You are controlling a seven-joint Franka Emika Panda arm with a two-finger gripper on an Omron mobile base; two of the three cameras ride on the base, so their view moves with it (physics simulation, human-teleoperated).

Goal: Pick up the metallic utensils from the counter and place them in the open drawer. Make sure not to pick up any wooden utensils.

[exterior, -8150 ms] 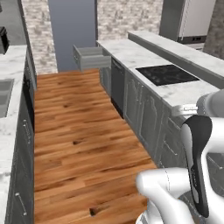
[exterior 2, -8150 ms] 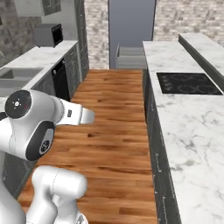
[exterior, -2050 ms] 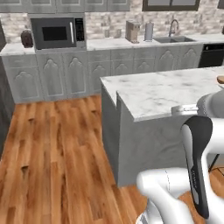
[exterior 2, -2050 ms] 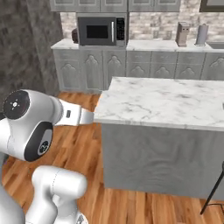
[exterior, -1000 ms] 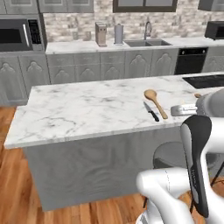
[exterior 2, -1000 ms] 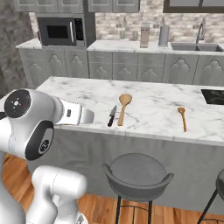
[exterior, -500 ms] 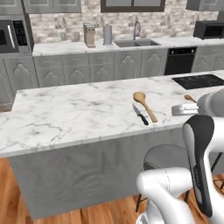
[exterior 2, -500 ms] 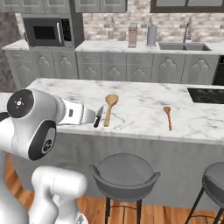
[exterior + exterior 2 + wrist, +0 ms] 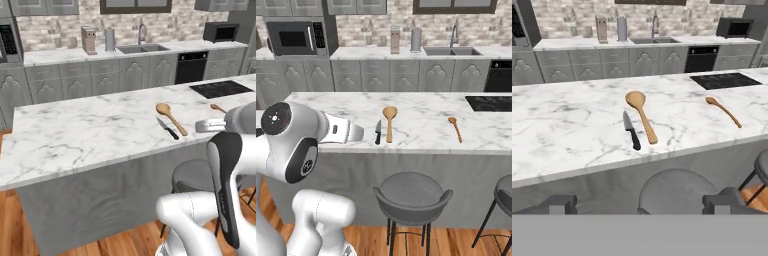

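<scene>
Marble counter (image 9: 572, 135); knife (image 9: 631, 130), wooden spoon (image 9: 641, 114), small spoon (image 9: 723, 110)

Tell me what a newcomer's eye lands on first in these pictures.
The big white marble island counter draws the eye, with a large tan wooden spoon lying near its front edge. A small black-handled knife with a silver blade lies just beside it, apart. A smaller brownish spoon rests farther along the counter towards the black cooktop, and round grey stools stand below.

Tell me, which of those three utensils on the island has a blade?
The small knife with the black handle, lying beside the big wooden spoon. The smaller spoon lies apart, toward the stovetop; both spoons have rounded bowls.
</scene>
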